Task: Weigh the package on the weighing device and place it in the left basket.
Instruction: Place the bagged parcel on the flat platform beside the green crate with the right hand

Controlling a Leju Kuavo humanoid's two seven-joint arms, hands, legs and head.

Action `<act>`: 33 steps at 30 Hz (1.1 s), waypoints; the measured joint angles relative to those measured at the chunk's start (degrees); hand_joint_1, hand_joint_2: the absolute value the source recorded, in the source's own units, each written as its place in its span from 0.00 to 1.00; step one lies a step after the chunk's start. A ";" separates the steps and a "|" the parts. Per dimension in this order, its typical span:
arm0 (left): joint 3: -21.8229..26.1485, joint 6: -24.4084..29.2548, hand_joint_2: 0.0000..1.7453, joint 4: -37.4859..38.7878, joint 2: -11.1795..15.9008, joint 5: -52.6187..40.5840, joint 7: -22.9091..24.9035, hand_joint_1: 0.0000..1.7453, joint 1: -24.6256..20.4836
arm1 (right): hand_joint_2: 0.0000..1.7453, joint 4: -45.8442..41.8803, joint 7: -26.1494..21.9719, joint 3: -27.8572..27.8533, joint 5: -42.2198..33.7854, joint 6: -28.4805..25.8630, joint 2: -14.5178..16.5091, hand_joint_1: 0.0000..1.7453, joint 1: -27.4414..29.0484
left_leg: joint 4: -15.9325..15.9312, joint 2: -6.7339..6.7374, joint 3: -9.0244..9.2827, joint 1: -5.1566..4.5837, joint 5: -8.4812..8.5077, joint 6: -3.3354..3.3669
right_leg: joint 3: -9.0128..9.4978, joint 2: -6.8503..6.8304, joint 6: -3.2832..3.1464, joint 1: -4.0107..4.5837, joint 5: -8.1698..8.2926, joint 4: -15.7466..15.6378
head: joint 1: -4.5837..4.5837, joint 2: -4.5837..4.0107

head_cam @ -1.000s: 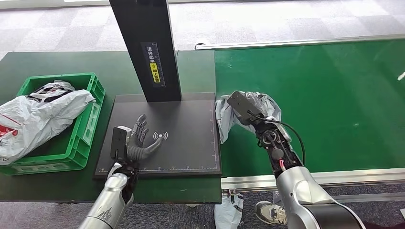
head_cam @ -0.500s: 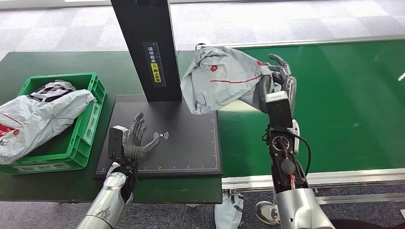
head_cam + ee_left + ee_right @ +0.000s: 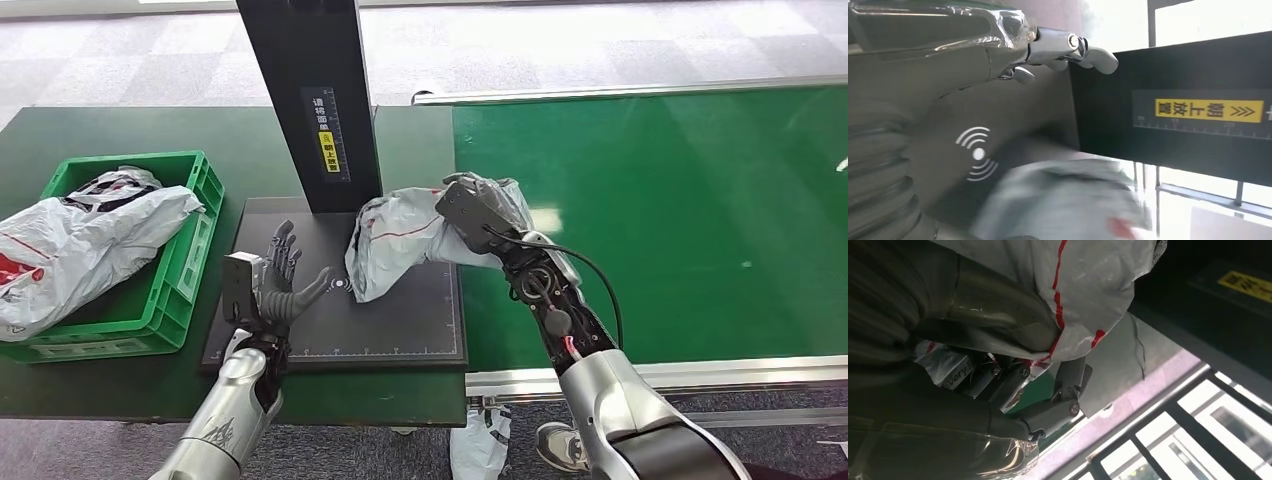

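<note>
Gripping the package (image 3: pixel 400 240) between right-hand fingers (image 3: pixel 1068 385), over the scale (image 3: pixel 400 320).

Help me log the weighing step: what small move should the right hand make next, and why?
Probably lower the package fully onto the scale platform and let go. The right hand grips it, one end on the platform, the gripped end at its right edge; the open left hand waits alongside.
</note>
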 joint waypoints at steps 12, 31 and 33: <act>0.58 8.82 1.00 1.68 -1.99 6.33 -4.03 0.00 -2.86 | 1.00 12.50 -2.82 12.63 10.58 6.52 3.03 1.00 -5.08 | 0.01 0.02 -0.05 0.00 -0.03 0.00 | -0.08 0.03 0.00 0.00 -0.01 0.00 | -0.01 -0.01; 0.85 8.38 1.00 1.21 -1.46 8.48 -5.31 0.00 -1.91 | 1.00 13.89 -13.32 10.37 2.47 -13.06 4.61 0.00 -3.54 | 0.01 0.02 -0.05 -0.01 -0.03 0.01 | -0.09 0.03 0.00 0.00 -0.01 -0.01 | -0.01 0.00; 0.09 7.76 1.00 1.21 -1.32 7.56 -4.96 0.00 -1.91 | 1.00 13.77 -14.71 8.93 1.11 -13.06 4.40 0.00 -3.27 | 0.01 0.02 -0.05 -0.01 -0.03 0.01 | -0.08 0.03 0.00 0.00 -0.01 -0.01 | 0.00 0.00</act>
